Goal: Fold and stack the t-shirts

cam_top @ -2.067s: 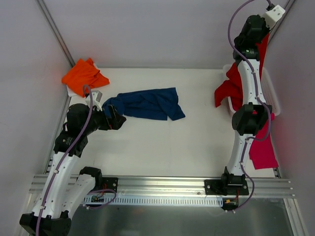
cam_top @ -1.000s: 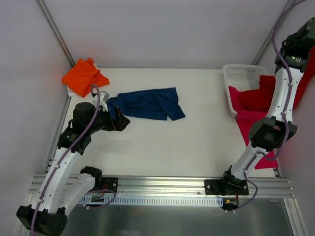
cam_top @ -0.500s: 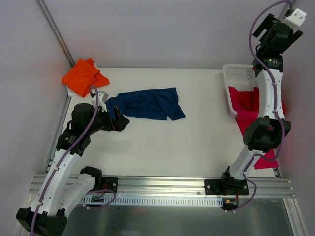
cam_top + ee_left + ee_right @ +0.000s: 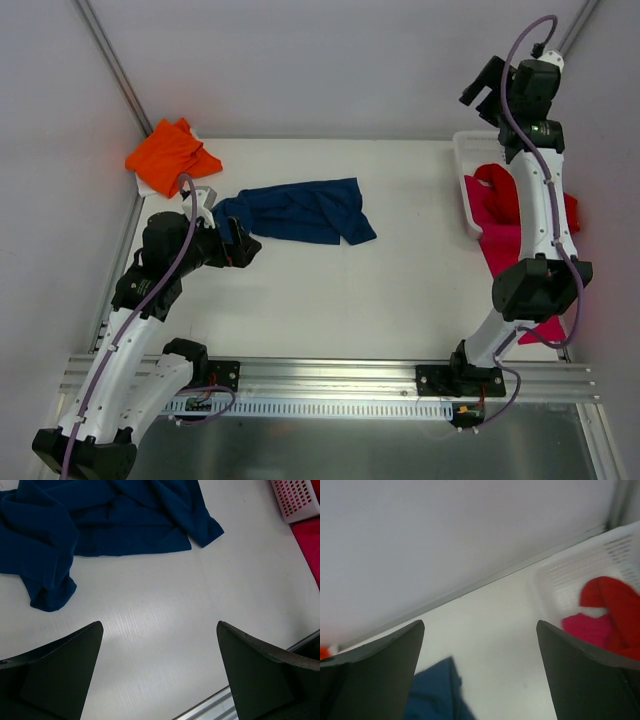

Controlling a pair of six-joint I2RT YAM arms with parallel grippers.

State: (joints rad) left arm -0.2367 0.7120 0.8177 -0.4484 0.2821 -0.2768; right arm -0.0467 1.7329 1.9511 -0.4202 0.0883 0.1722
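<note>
A crumpled navy t-shirt lies spread on the table's left half. My left gripper hovers open and empty just near of the shirt's left end; in the left wrist view the navy t-shirt lies beyond the left gripper. An orange t-shirt is bunched in the far-left corner. A red t-shirt and a magenta t-shirt lie in the basket, the magenta one spilling toward the near edge. My right gripper is raised high above the basket, open and empty, as the right gripper also shows in its wrist view.
The white mesh basket stands at the far right against the wall. White walls close the back and both sides. A metal rail with both arm bases runs along the near edge.
My right arm swung back from the right wall to above the basket, opened, and the red cloth it carried now lies in the basket. The left arm barely moved.
</note>
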